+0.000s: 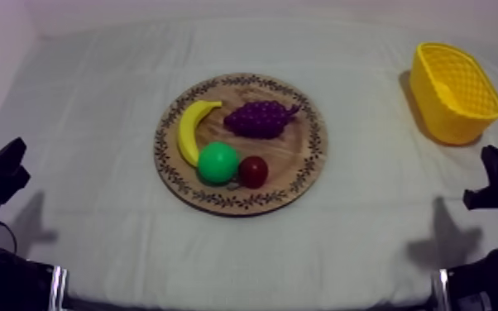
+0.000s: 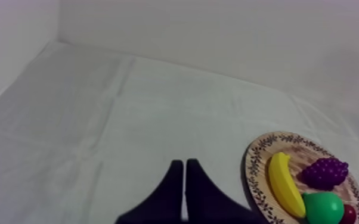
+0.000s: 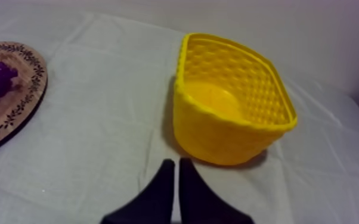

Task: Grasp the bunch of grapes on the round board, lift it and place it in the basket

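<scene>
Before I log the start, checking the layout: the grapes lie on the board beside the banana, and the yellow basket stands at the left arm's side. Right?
No: the yellow basket stands at the right arm's side, as the top view shows. The grapes do lie on the wooden board beside the banana.

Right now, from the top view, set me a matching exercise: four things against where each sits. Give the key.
Things:
1. banana
2. grapes
3. small red fruit
4. basket

Places:
A. off the board, far right
B. at the board's near edge, beside the green fruit
C. on the board's left part
D. on the board's far part, right of centre

Pairs: 1-C, 2-D, 3-B, 4-A
</scene>
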Motion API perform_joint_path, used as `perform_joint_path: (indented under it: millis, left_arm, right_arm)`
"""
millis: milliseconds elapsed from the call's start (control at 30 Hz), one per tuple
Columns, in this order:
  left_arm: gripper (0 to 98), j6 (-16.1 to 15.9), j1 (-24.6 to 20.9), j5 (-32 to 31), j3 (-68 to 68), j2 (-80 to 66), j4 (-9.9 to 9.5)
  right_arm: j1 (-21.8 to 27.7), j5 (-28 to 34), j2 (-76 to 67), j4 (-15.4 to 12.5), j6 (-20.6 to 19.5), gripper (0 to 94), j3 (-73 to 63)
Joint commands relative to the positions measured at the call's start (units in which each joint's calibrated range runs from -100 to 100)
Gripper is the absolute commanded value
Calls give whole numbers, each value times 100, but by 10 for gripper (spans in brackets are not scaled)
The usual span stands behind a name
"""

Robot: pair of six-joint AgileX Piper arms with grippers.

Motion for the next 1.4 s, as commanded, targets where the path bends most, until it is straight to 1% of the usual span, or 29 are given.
perform_joint_path:
  millis: [0, 100, 233, 367, 700, 867, 1067, 1233, 1367]
  left_arm:
    - [1, 0, 0, 0, -2, 0, -2]
    - [1, 0, 0, 0, -2, 0, -2]
    - [1, 0, 0, 0, -2, 0, -2]
    - [1, 0, 0, 0, -2, 0, -2]
    - [1, 0, 0, 0, -2, 0, -2]
    - [1, 0, 0, 0, -2, 0, -2]
    - [1, 0, 0, 0, -2, 0, -2]
    - [1, 0, 0, 0, -2, 0, -2]
    - [1, 0, 0, 0, -2, 0, -2]
  right_arm:
    - [1, 1, 1, 2, 9, 13, 0]
    - [1, 1, 1, 5, -10, 29, 0]
    - [-4, 3, 1, 5, -157, 26, 0]
    - [-16, 84, 1, -19, -197, 20, 0]
    - [-101, 131, 45, -10, -48, 5, 0]
    - [-221, 74, 324, 167, -97, 5, -130]
    - [-437, 95, 890, 537, -274, 5, -607]
    - [-646, 273, 1446, 769, -346, 5, -1229]
    - [-833, 514, 1857, 869, -366, 5, -1762]
